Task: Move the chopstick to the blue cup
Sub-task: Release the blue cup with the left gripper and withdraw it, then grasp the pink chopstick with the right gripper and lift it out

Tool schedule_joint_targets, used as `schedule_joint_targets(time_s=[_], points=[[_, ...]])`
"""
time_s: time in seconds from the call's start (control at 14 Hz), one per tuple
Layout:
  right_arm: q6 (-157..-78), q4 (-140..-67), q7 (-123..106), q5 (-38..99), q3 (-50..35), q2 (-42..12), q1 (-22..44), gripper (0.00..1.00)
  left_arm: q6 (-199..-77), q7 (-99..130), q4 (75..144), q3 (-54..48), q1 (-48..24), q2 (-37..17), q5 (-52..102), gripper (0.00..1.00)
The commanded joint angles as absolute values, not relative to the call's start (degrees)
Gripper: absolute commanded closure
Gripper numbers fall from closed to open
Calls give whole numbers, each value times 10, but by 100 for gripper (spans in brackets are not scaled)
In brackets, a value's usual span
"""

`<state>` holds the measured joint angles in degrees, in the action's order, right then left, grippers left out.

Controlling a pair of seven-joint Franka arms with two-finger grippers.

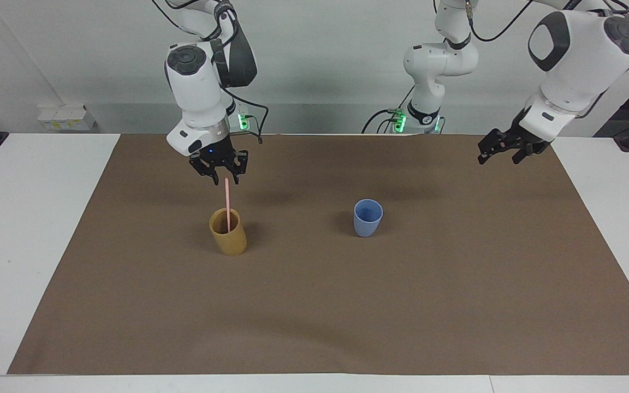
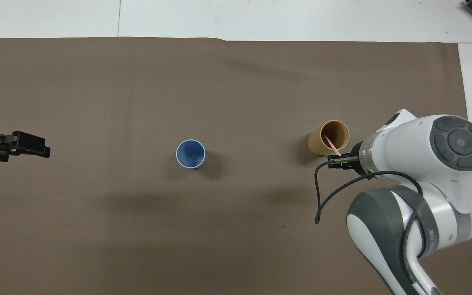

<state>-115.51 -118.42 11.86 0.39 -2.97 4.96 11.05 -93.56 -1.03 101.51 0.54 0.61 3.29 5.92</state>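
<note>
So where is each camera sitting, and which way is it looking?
Facing view: high up across the table, looking back at the robots; both arms show, partly cut off by the top edge, the right gripper at the chopstick's top, the left gripper over the brown mat's edge.
Overhead view: high above the robots' end, looking forward and steeply down; only the right arm's wrist and the left gripper's tip show.
Both share: the mat, blue cup, tan cup, chopstick and grippers, seen half a turn apart.
</note>
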Motion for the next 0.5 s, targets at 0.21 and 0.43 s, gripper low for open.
schedule_joint_targets(time_s=[0.21, 0.43], points=[[-1185, -1203, 121, 10, -29, 67, 111, 57, -918, -32, 997, -4, 11, 33, 41, 0], [-1181, -1203, 120, 10, -29, 68, 111, 70, -923, -92, 988, -7, 4, 33, 29, 0]])
